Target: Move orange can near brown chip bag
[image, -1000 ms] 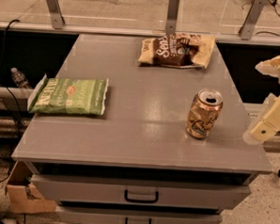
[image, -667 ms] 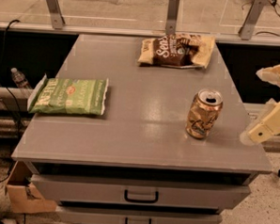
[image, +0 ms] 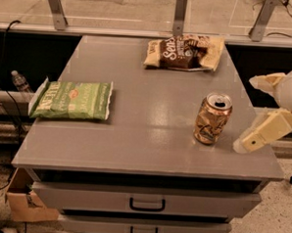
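The orange can (image: 212, 119) stands upright on the grey table (image: 149, 138), right of centre near the front. The brown chip bag (image: 184, 52) lies flat at the table's far edge, behind the can and a little to its left. My gripper (image: 251, 111) comes in from the right edge of the view, just right of the can and apart from it. It is open and empty. One cream finger (image: 266, 81) is on the far side and the other finger (image: 263, 135) is on the near side.
A green chip bag (image: 71, 100) lies flat at the table's left side. Two drawers with handles (image: 147, 204) sit under the tabletop. A railing with metal posts (image: 180, 12) runs behind the table. A cardboard box (image: 26, 203) sits on the floor at the lower left.
My gripper has moved a little to the left, closer to the orange can. The can and both bags have not moved.
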Robot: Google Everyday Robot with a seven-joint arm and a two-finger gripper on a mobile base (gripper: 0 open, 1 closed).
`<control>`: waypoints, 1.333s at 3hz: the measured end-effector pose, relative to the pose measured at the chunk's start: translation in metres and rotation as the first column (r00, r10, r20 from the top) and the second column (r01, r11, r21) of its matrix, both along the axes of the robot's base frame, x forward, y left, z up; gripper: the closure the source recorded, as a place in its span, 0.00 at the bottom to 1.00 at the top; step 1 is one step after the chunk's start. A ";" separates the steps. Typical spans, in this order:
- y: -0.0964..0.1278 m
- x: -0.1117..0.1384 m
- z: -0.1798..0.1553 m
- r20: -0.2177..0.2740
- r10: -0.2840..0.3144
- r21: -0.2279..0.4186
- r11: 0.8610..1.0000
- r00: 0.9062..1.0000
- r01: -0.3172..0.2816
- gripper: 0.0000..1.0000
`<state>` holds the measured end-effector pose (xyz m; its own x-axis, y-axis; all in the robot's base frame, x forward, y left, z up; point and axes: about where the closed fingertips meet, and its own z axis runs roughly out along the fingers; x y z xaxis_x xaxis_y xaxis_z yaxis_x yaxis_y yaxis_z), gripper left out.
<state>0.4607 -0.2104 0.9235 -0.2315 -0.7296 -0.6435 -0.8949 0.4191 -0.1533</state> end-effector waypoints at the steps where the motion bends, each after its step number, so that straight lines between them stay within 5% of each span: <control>1: 0.018 0.000 -0.009 0.009 0.033 0.020 0.999 0.999 -0.033 0.00; 3: 0.039 0.004 -0.026 0.017 0.026 0.041 0.999 1.000 -0.027 0.00; 4: 0.046 0.010 -0.032 0.015 0.034 0.048 0.998 0.999 -0.035 0.18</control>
<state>0.4705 -0.1641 0.8920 -0.1978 -0.7050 -0.6811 -0.9068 0.3955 -0.1461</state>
